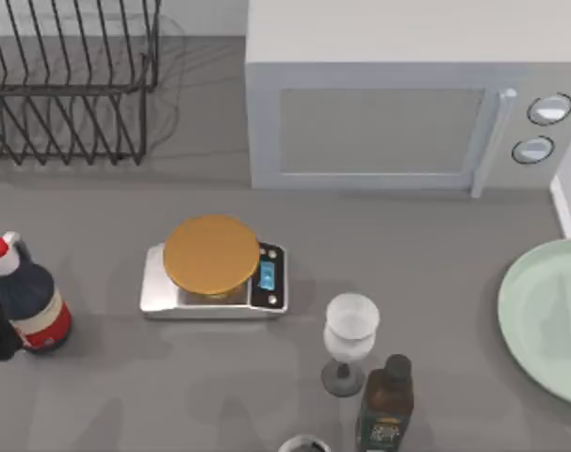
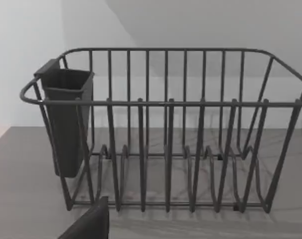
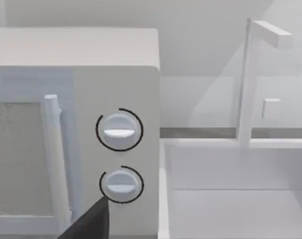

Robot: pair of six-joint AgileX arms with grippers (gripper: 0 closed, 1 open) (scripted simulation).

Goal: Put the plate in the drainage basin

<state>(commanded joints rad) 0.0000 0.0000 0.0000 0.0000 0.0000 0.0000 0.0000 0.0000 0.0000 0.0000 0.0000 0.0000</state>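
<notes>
1. The plate point(image 1: 546, 315) lies flat on the bench point(image 1: 436, 254) at the far right edge of the top view, partly cut off by the frame; nothing rests on it and nothing touches it.
2. The drainage basin point(image 1: 69, 85), a dark wire rack, stands at the far left rear corner, well apart from the plate; a microwave point(image 1: 399, 113) and a kitchen scale point(image 1: 215, 273) with an orange-brown disc lie between them; a wine glass point(image 1: 350, 339) and a dark bottle point(image 1: 387, 403) stand nearer the front, and a red-capped bottle point(image 1: 26, 301) sits at the left edge.
3. The plate is on the right arm's side, so the right arm is judged the nearer one; the plate is round, so no long axis constrains the approach, only its thin rim.
4. The right end effector point(image 3: 88, 221) shows as one dark fingertip in its wrist view, facing the microwave's knobs point(image 3: 119, 130) and a white sink point(image 3: 235, 199); whether it is spread or pressed together I cannot tell; it holds nothing visible.
5. The left end effector point(image 2: 88, 224) likewise shows one dark fingertip, facing the rack and its cutlery cup point(image 2: 66, 119); state cannot be told.
6. Judged: the task has not begun.
</notes>
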